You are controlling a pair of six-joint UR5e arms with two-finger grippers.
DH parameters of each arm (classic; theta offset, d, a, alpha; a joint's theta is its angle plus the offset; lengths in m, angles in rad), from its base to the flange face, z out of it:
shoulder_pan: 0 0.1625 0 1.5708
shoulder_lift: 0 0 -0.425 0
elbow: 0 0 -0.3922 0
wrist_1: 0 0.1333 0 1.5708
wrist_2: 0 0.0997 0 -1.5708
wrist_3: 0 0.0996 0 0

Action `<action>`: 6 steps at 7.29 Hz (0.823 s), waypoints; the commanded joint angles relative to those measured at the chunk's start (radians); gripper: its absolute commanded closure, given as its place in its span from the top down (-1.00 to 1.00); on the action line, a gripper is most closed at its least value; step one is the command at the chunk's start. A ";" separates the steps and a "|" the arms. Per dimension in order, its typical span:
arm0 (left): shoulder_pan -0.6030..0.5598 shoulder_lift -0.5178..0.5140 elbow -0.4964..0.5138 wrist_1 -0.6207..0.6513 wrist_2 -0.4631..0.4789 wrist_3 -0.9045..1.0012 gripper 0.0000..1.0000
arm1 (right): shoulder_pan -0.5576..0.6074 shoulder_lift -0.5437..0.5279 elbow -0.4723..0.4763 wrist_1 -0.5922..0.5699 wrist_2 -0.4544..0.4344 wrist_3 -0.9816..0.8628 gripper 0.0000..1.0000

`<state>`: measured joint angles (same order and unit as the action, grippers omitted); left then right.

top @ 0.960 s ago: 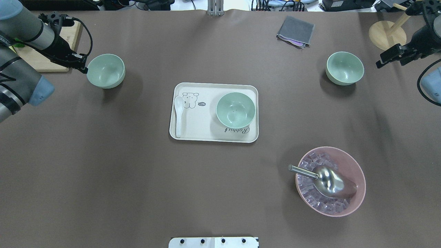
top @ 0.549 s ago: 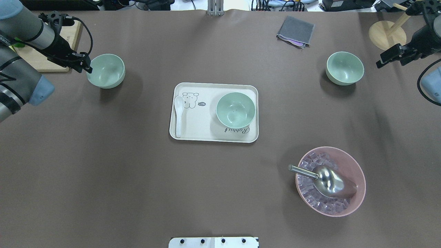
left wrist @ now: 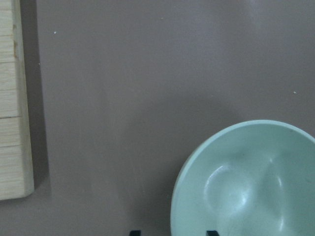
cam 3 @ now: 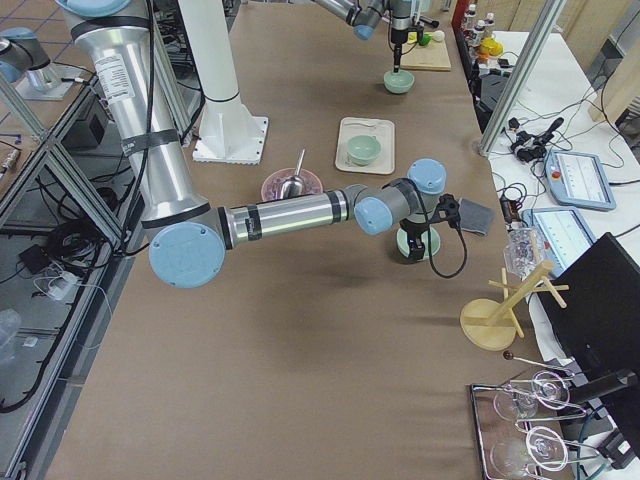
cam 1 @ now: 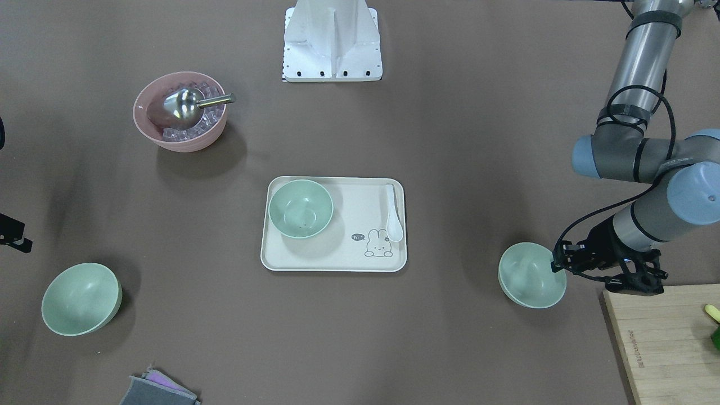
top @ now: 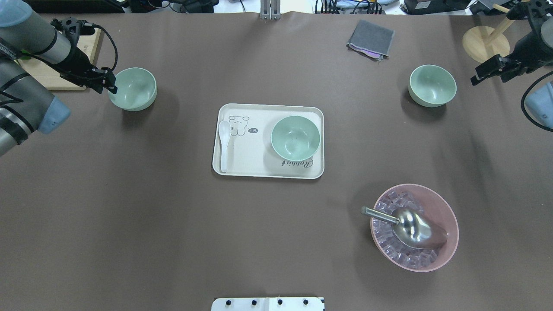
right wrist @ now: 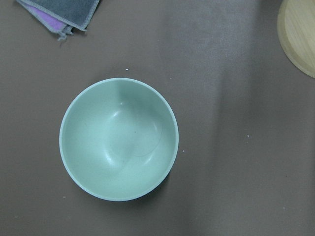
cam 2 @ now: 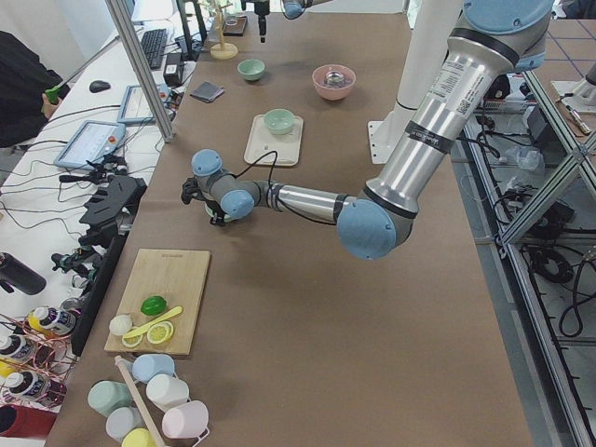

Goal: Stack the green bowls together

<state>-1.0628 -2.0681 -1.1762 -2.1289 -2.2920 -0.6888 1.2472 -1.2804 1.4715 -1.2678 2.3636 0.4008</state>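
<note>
Three pale green bowls are apart on the table. The left bowl point(top: 134, 88) also shows in the front view point(cam 1: 531, 275) and the left wrist view point(left wrist: 251, 182). The middle bowl point(top: 296, 137) stands on the cream tray point(top: 255, 157). The right bowl point(top: 432, 85) shows in the right wrist view point(right wrist: 118, 138). My left gripper point(top: 111, 85) is open, its fingertips point(left wrist: 134, 232) on either side of the left bowl's outer rim. My right gripper point(top: 476, 79) hangs to the right of the right bowl, apart from it; it is open.
A pink bowl point(top: 449, 211) with ice cubes and a metal scoop point(top: 412, 229) stands at the front right. A white spoon point(top: 224, 142) lies on the tray. A grey cloth point(top: 371, 39), a wooden stand point(top: 484, 43) and a cutting board point(top: 47, 80) are at the back.
My left gripper has opened partway, still at the left bowl's rim. My right gripper has hardly moved. The bowls have not moved.
</note>
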 commanded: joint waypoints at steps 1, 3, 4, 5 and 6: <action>0.013 -0.007 0.000 -0.002 0.002 0.000 -0.34 | 0.001 0.003 -0.003 0.001 0.000 0.000 1.00; 0.030 -0.014 0.000 -0.002 0.022 0.000 -0.65 | 0.000 0.003 -0.005 -0.001 0.000 0.000 1.00; 0.030 -0.014 0.000 -0.002 0.022 0.000 -1.00 | 0.001 0.003 -0.005 0.001 0.002 0.000 1.00; 0.024 -0.014 -0.005 -0.002 0.020 -0.003 -1.00 | 0.001 0.006 -0.005 -0.001 0.005 0.000 1.00; -0.006 -0.021 -0.011 0.001 0.011 -0.036 -1.00 | 0.001 0.003 -0.005 -0.001 0.006 0.000 1.00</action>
<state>-1.0447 -2.0836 -1.1811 -2.1300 -2.2739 -0.6992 1.2484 -1.2765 1.4666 -1.2682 2.3676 0.4004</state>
